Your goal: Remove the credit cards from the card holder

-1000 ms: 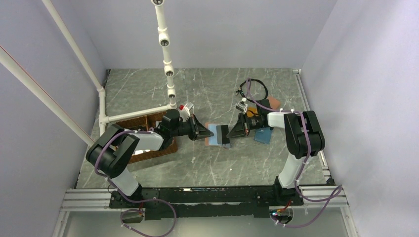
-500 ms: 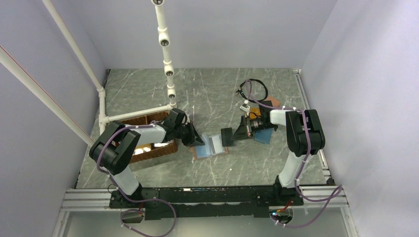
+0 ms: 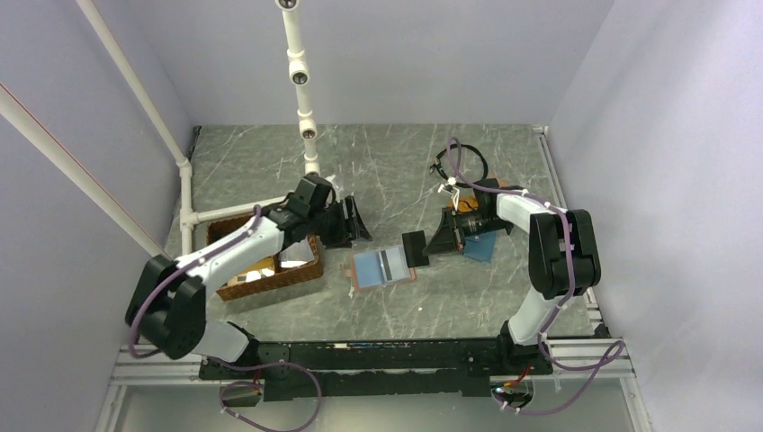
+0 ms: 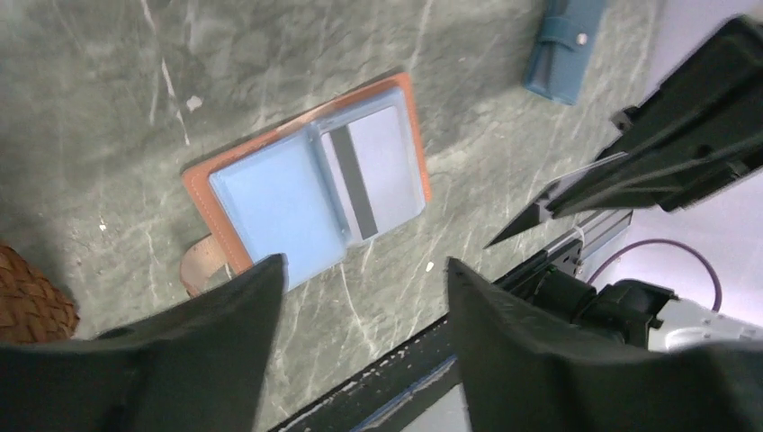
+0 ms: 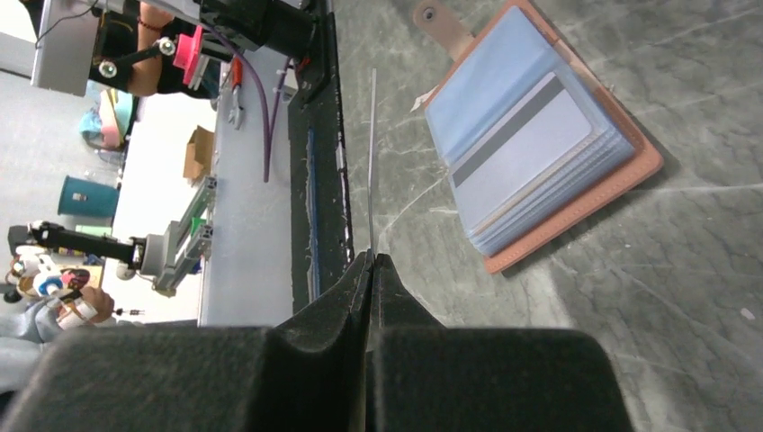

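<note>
The salmon-pink card holder (image 3: 382,267) lies open flat on the table, blue pockets up. A grey credit card (image 4: 373,166) with a dark stripe sits in its right half, also visible in the right wrist view (image 5: 531,148). My left gripper (image 3: 353,220) hovers open just behind and left of the card holder (image 4: 306,180), with nothing between its fingers (image 4: 225,324). My right gripper (image 3: 430,245) is shut on another credit card (image 3: 415,249), held just right of the holder and clear of it. That held card appears edge-on (image 5: 372,162) in the right wrist view, beside the card holder (image 5: 576,193).
A wicker basket (image 3: 270,261) stands at the left, under the left arm. A teal-blue wallet (image 3: 480,247) lies below the right wrist, also visible from the left wrist (image 4: 562,45). A black cable (image 3: 459,162) coils at the back right. White pipes (image 3: 306,126) rise at the back left.
My left gripper has let go of the card holder, opened and pulled back to the upper left. The holder now lies flat, nearer the front. The right gripper keeps its card.
</note>
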`<action>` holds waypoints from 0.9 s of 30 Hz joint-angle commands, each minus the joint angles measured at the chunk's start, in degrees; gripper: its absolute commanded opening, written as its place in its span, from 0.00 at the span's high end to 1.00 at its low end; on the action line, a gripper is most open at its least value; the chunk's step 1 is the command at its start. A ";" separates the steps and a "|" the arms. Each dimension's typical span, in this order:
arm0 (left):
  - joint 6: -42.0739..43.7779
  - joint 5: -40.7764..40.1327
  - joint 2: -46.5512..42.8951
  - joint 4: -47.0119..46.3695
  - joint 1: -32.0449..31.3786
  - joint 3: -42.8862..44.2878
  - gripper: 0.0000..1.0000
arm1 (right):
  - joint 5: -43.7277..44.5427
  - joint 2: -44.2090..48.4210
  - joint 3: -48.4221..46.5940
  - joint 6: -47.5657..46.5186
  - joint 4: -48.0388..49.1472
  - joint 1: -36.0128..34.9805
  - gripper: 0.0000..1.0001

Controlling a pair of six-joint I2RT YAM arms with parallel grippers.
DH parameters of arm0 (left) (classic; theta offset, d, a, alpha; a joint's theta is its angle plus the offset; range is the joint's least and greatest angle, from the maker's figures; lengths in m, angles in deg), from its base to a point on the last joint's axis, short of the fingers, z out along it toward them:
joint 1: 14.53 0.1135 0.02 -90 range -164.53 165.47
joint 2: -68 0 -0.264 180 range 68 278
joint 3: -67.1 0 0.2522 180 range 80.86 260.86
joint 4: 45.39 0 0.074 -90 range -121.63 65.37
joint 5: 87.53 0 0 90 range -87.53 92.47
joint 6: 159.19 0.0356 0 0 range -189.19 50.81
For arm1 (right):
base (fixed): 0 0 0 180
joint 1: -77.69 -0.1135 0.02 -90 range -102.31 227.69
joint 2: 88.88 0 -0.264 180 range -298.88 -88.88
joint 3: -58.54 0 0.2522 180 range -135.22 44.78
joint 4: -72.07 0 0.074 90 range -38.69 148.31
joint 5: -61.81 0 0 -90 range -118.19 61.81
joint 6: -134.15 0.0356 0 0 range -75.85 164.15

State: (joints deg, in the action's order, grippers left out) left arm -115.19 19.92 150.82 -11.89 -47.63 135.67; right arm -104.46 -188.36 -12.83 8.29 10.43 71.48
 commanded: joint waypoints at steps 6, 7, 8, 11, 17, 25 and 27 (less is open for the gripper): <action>-2.74 6.97 -12.30 -18.25 0.76 -9.42 0.07 | -4.30 1.09 -3.06 -14.87 -10.92 -0.94 1.00; -3.84 8.90 -12.15 -21.92 0.90 -10.57 0.08 | -4.44 1.11 -3.20 -15.33 -11.18 -1.09 1.00; -4.44 10.44 -11.59 -24.27 0.90 -11.29 0.08 | -4.54 1.13 -3.26 -16.01 -12.02 -1.22 1.00; -5.74 13.76 -8.79 -29.31 0.29 -11.25 0.12 | -4.85 1.22 -3.43 -17.59 -13.26 -2.03 1.00; -0.50 12.69 -2.22 -27.59 -5.15 -4.84 0.15 | -4.59 1.27 -3.90 -19.40 -15.08 -4.00 1.00; -1.21 17.29 4.16 -33.92 -7.67 -3.33 0.36 | -4.34 1.40 -4.53 -22.38 -17.63 -5.79 1.00; -1.90 19.17 5.63 -34.89 -7.68 -2.98 0.45 | -4.41 1.36 -4.75 -23.10 -18.41 -5.91 1.00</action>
State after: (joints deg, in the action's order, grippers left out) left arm -116.85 34.30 154.08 -41.44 -55.22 130.55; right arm -106.71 -188.36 -15.41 -10.35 -5.72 66.06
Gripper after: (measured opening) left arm 0.625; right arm 0.008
